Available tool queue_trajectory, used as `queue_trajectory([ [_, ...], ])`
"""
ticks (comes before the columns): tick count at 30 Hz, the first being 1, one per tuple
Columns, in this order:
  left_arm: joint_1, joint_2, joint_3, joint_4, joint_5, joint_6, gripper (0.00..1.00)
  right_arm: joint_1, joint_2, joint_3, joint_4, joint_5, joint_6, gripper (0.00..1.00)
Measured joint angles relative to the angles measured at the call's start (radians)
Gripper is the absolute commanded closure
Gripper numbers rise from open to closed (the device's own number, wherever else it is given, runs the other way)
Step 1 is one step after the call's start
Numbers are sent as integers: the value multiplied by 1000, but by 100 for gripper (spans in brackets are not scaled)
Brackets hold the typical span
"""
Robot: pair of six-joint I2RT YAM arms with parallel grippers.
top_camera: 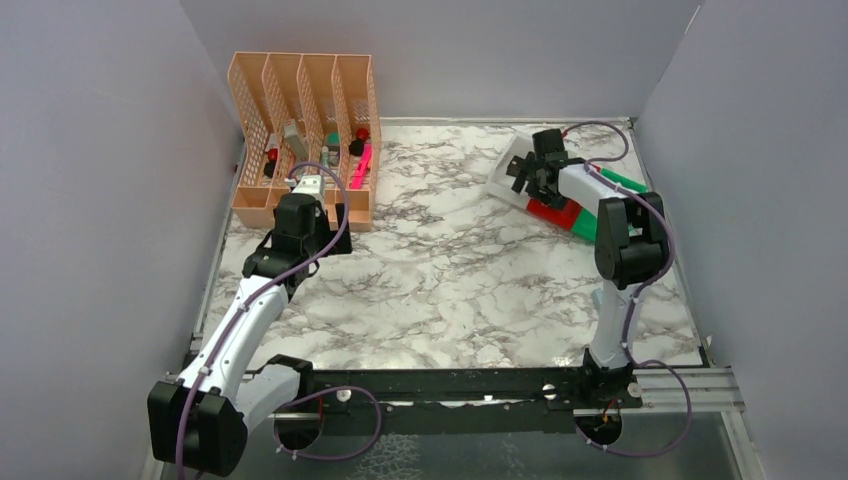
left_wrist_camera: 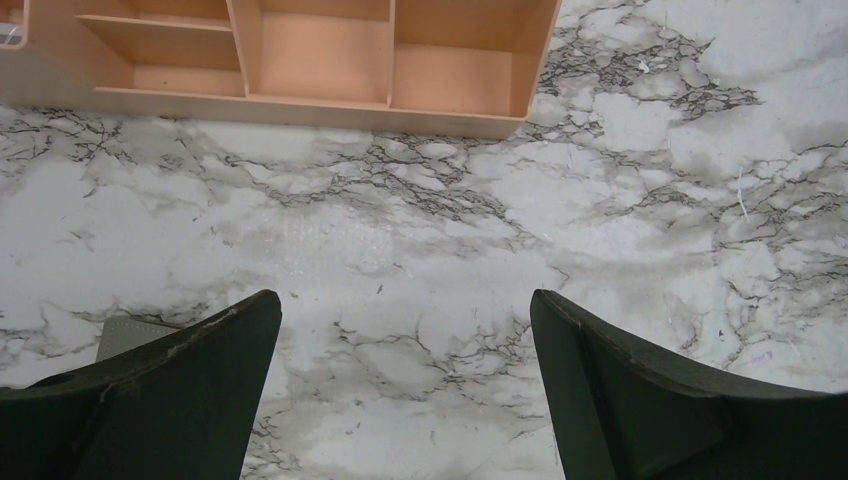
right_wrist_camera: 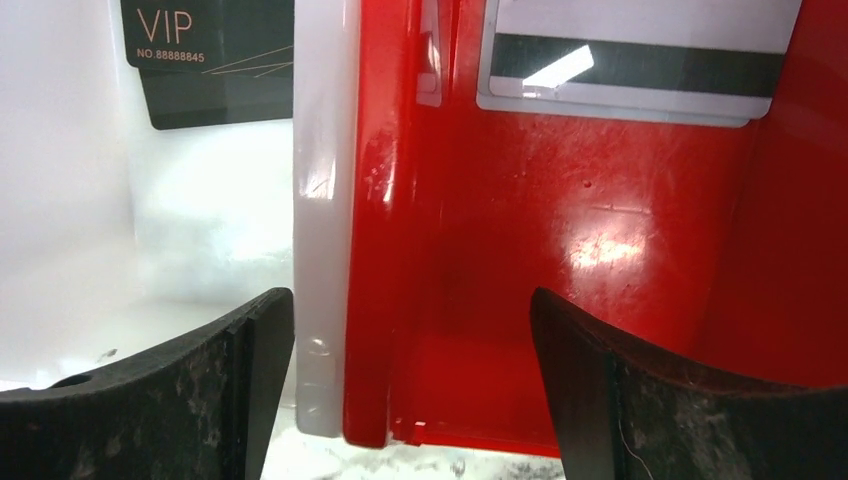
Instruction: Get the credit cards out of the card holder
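Right tool (right_wrist_camera: 410,300): fingers apart, nothing between them, hanging over the bins at the far right of the counter (top_camera: 450,290). It straddles the wall between the white bin (right_wrist_camera: 200,230) and the red bin (right_wrist_camera: 580,260).

The black cards (right_wrist_camera: 215,60) (VIP print) lie flat in the white bin. The silvery-white cards (right_wrist_camera: 635,55) with the dark stripe lie flat in the red one. At least two cards in each looks like deliberate sorting. The green bin (top_camera: 625,183) is next along, its contents hidden by the arm. No gold card in any view.

Left tool (left_wrist_camera: 402,300): also spread wide and empty, pointing down at bare marble just on the near side of the orange organizer (left_wrist_camera: 320,60), far left. A flat grey corner (left_wrist_camera: 128,335) pokes out beside its left finger. It could be the card holder, but I can't confirm, since the arm covers that spot in the overhead view.

My read: at least four cards are out. The left tool is likely hovering there to pin or open the holder so the right can pull another card. Risk: the holder slides on the slick marble if it isn't braced.
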Motion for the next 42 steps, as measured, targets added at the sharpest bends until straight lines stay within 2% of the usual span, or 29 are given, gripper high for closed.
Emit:
queue_trajectory([
  [10,0,2,0,0,0,2,1,69,-109,-135,16,-29,-38,11],
  [20,0,2,0,0,1,2,1,230,-150,-216,20,-22,-82,14],
  [29,0,3,0,0,1,2,1,364,-180,-235,14,-21,-94,15],
  [42,0,5,0,0,1,3,1,558,-162,-217,2,-20,13,15],
])
